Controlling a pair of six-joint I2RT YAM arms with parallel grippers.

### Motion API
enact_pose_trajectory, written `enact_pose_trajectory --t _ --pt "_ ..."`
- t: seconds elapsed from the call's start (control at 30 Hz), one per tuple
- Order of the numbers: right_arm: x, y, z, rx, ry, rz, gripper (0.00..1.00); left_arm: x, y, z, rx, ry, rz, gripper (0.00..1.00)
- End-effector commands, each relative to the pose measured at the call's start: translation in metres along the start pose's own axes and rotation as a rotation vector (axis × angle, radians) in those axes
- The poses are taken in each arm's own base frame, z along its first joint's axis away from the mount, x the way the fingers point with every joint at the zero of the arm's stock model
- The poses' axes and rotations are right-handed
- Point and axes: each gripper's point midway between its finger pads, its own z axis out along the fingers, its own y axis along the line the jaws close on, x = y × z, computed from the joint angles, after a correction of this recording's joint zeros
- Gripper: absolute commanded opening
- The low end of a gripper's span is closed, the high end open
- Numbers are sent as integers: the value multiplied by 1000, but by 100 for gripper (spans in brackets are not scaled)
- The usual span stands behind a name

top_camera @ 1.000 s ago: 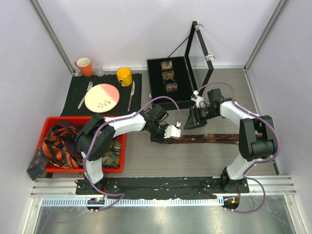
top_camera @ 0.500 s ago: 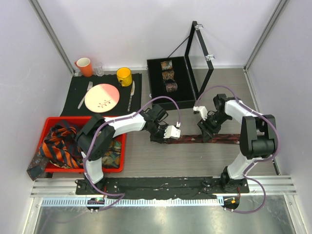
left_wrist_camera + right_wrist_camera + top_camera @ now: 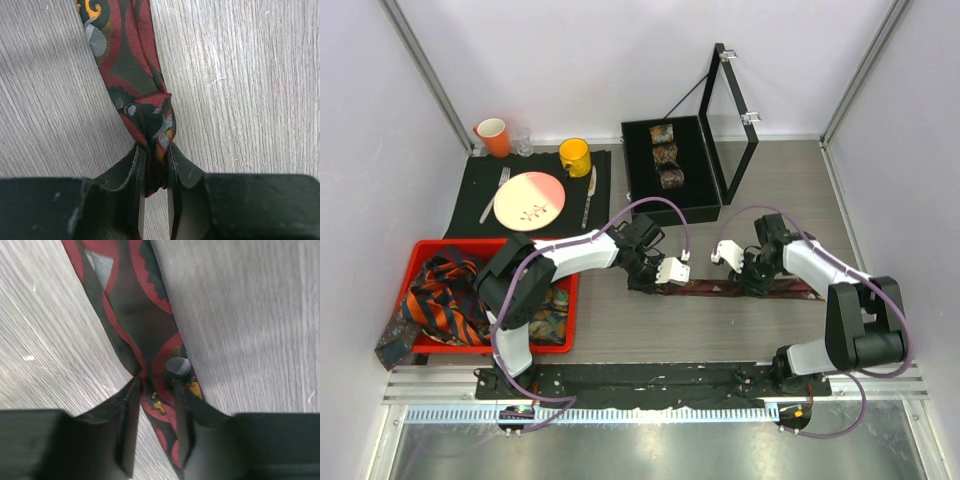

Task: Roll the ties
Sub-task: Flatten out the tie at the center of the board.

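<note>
A dark red patterned tie (image 3: 720, 286) lies flat on the wooden table between my two grippers. My left gripper (image 3: 665, 272) is shut on its folded-over left end. In the left wrist view that bunched end (image 3: 152, 125) sits pinched in the left gripper (image 3: 154, 150). My right gripper (image 3: 745, 275) is down on the strip further right. In the right wrist view the right gripper (image 3: 157, 385) has closed in on the tie (image 3: 135, 310), both fingers touching the fabric. More ties (image 3: 445, 295), orange-navy striped and others, are heaped in a red bin (image 3: 430, 246).
A black case (image 3: 638, 170) behind the grippers holds three rolled ties (image 3: 666, 155), with its lid (image 3: 732, 110) standing open. At the back left, a dark placemat (image 3: 470, 180) carries a plate, cutlery, a yellow mug (image 3: 575, 156) and an orange cup (image 3: 492, 134).
My right arm swung from near the case forward and down onto the tie, and its jaws narrowed around the strip. The left gripper kept its hold and place.
</note>
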Motion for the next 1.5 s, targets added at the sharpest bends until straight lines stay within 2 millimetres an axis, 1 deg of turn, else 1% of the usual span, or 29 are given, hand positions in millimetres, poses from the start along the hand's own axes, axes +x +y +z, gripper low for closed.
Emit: enact_pose_trajectory --t 0.0,0.03,0.1,0.13,0.2,0.3,0.37,0.4,0.43,0.47,0.5,0.53,0.6,0.67,0.73,0.77,0.8,0.83,0.9,0.93,0.97,1.1,1.17,1.2,1.23,1.33,1.4,1.43,1.47 --pt "8 -9 -7 95 25 -110 28 15 -6 0 26 47 -20 17" --pt "8 -8 -8 100 20 -114 19 15 -6 -1 25 47 -21 17" --pt "9 -6 -10 115 15 -127 14 14 -6 0 26 45 -19 17" --pt "9 -6 -11 123 15 -130 13 14 -6 0 26 47 -20 17" --pt "10 -4 -12 134 18 -141 16 14 -5 0 24 47 -21 17" --pt "10 -1 -14 142 13 -144 15 14 -6 1 29 45 -24 17" --pt "9 2 -18 151 8 -149 18 14 -6 1 30 46 -26 17" --pt "8 4 -19 150 4 -151 28 15 -6 1 32 48 -26 18" --pt "9 6 -20 141 6 -146 31 15 -6 1 32 48 -26 18" --pt "8 7 -21 132 3 -145 34 14 -6 1 29 45 -22 18" --pt "7 9 -20 119 2 -145 33 14 -6 1 31 45 -21 18" --pt "8 12 -19 98 9 -138 27 14 -7 1 32 46 -22 18" --pt "9 13 -17 78 19 -135 12 14 -6 1 33 45 -20 18" --pt "11 14 -16 55 37 -123 7 14 -7 2 37 42 -21 18" --pt "9 12 -19 49 33 -93 7 13 -7 2 37 40 -16 18" --pt "6 11 -22 46 21 -74 8 14 -7 1 37 40 -13 18" --pt "2 10 -25 45 6 -51 14 14 -8 2 40 40 -11 18" --pt "-8 11 -32 33 -35 -1 21 14 -7 1 38 39 -7 18" --pt "-18 11 -40 22 -74 36 32 15 -9 1 40 42 -6 18" --pt "-29 11 -44 12 -114 60 33 15 -9 1 38 40 -3 18" --pt "-33 11 -45 11 -130 61 33 15 -10 1 38 39 -1 18" --pt "-39 7 -35 12 -134 47 33 15 -11 2 44 33 -2 18" --pt "-36 7 -25 0 -112 45 33 16 -10 4 46 37 -7 18" --pt "-38 4 -23 11 -117 37 34 15 -10 4 46 35 -6 18" --pt "-34 5 -17 2 -106 41 34 15 -9 4 45 34 -7 18" --pt "-32 5 -7 -3 -90 42 34 15 -10 4 46 33 -11 18" --pt "-31 4 -2 0 -86 45 33 15 -10 4 46 33 -9 18" --pt "-30 8 2 -8 -78 39 33 15 -10 4 45 33 -12 18" --pt "-28 8 5 -6 -71 39 31 16 -11 4 48 34 -13 18"
